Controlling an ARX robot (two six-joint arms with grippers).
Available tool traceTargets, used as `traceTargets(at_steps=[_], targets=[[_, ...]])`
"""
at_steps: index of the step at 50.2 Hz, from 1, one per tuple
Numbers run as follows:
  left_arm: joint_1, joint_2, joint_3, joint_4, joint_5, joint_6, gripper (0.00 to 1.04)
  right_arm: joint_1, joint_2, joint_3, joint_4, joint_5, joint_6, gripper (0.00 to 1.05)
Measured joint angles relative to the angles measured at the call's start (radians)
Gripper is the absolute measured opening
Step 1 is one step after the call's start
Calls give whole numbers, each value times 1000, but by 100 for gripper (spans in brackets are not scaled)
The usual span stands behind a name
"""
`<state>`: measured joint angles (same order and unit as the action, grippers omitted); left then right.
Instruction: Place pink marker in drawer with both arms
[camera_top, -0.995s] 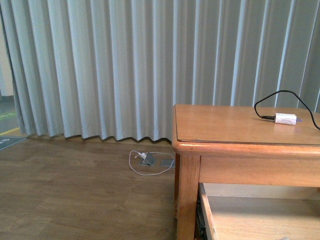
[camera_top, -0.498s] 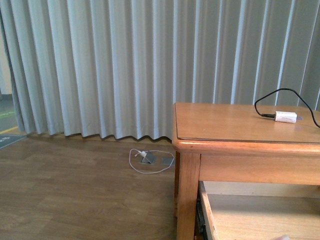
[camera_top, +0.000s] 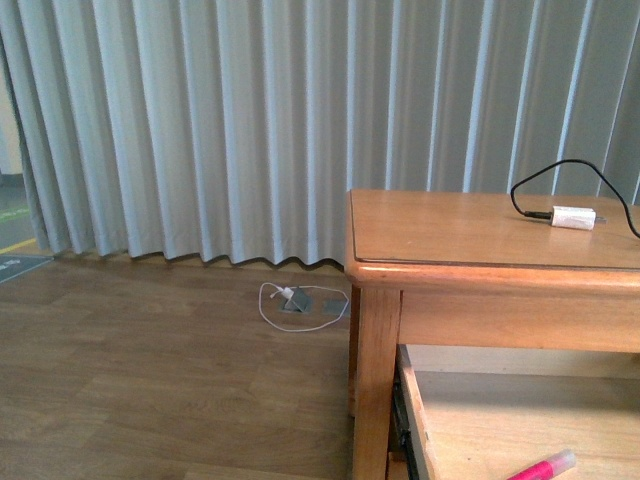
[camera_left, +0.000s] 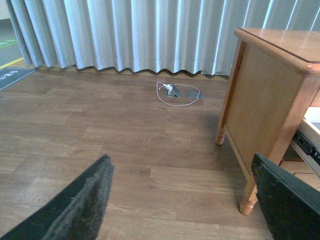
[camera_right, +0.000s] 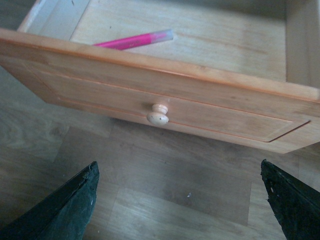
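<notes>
The pink marker (camera_right: 131, 40) lies flat on the pale floor of the open drawer (camera_right: 165, 90), behind its panel front and round knob (camera_right: 158, 114). In the front view the pink marker (camera_top: 545, 467) shows at the bottom edge, inside the pulled-out drawer (camera_top: 470, 410). My right gripper (camera_right: 182, 200) hangs open over the wood floor in front of the drawer front, holding nothing. Out to the side of the table leg, my left gripper (camera_left: 182, 197) is open and empty above the floor. Neither arm shows in the front view.
A wooden side table (camera_top: 450, 240) carries a small white plug on a black cable (camera_top: 572, 217). Grey curtains (camera_top: 250, 120) hang behind. A white cable loop and floor socket (camera_top: 300, 300) lie on the wood floor left of the table.
The front view has tilted down a little, so the table sits higher in the picture and the pink marker in the drawer now shows at the bottom edge.
</notes>
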<state>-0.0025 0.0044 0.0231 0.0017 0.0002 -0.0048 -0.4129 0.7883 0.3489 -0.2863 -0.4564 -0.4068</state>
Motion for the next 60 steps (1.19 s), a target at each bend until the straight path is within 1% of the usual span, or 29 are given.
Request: traceTargets(at_steps=[2,5,10,16,25,34,49,60], targets=[[0,0,0,0,0,0,100,19,53,8,21,19,-9,96],[0,0,0,0,0,0,98,44,125,14,68,50,-11,96],[0,0,0,0,0,0,99,90,255,28,153,94,8,96],[0,0,0,0,0,0,99,174,429,57,298,170,66,96],[0,0,0,0,0,0,99,248,610,109,468,246,162,96],[0,0,0,0,0,0,99,295,759,180,597,291,247,96],[0,0,0,0,0,0,99,353,1061,328,958,372,390,96],[0,0,0,0,0,0,99,366,1160,404,1070,396,438,96]])
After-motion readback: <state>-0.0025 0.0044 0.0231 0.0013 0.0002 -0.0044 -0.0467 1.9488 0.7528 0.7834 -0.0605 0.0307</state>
